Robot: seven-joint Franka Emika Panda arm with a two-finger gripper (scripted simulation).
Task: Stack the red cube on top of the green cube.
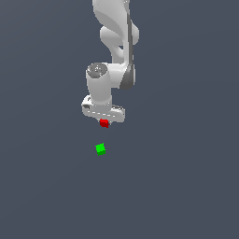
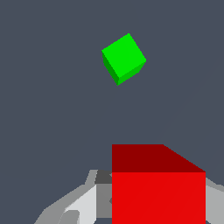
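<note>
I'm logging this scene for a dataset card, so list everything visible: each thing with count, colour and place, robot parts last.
red cube: one, red, directly under the pincer, clear of the green cube; in the wrist view it sits between the fingers.
green cube: one, bright green, on the floor by itself, nearer the camera than the red cube in the exterior view, turned at an angle in the wrist view.
floor: one, plain dark grey-blue, filling the background.
arm: one, white with grey joints, coming down from the top of the exterior view.
pincer: one, white, pointing down, closed on the red cube.
</note>
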